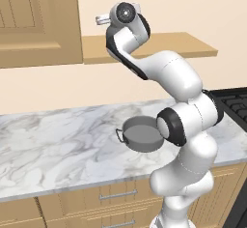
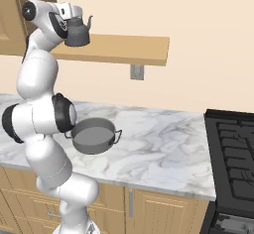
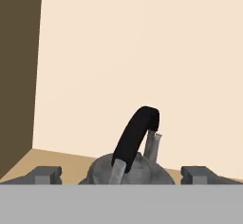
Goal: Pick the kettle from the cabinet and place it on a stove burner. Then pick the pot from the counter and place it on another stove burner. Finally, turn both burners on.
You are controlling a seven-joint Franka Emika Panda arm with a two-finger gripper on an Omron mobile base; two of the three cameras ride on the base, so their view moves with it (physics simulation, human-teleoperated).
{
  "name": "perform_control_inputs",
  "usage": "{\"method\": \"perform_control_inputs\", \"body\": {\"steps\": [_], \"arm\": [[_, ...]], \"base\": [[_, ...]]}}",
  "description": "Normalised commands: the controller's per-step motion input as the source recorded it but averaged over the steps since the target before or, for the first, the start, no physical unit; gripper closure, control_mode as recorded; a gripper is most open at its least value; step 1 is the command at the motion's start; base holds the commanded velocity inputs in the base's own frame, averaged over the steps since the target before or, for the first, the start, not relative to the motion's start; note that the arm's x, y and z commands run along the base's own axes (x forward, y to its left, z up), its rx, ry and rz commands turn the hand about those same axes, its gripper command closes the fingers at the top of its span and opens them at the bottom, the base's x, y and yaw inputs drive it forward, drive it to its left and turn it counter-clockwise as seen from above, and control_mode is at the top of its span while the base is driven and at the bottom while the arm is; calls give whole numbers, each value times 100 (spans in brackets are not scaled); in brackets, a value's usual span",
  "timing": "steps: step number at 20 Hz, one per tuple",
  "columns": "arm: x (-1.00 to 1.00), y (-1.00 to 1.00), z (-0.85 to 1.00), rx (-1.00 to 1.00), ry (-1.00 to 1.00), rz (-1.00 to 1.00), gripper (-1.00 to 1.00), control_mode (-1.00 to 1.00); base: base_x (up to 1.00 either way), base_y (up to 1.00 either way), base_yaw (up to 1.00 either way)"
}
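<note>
The white marble worktop (image 2: pixel 163 129) runs along the wall to the black stove (image 2: pixel 233 153) at its right end, where the burner grates (image 2: pixel 237 144) lie bare. Above it hangs the tan cabinet (image 1: pixel 38 24), its flat wooden shelf (image 2: pixel 124 49) reaching out to the right. The white arm rises in front of the worktop and bends up to the shelf. The wide grey pot (image 2: pixel 93 135) sits on the worktop about midway from front to back, just beside the arm's elbow. The small dark kettle (image 2: pixel 78 32) stands on the shelf near the left end, spout to the right. The hand (image 3: pixel 121 173) is spread wide, a finger on either side of the kettle, gripping nothing.
</note>
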Motion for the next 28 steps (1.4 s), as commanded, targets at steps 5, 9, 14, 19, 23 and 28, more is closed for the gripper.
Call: {"method": "perform_control_inputs", "body": {"steps": [5,9,14,19,23,28], "arm": [[23,0,0,0,0,0,100,-100],[16,1,0,0,0,0,100,-100],[0,0,-1,0,0,0,100,-100],[0,0,0,0,0,0,100,-100],[0,0,0,0,0,0,100,-100],[0,0,0,0,0,0,100,-100]], "base": [[0,0,0],[0,0,0],[0,0,0],[0,0,0],[0,0,0],[0,0,0]]}}
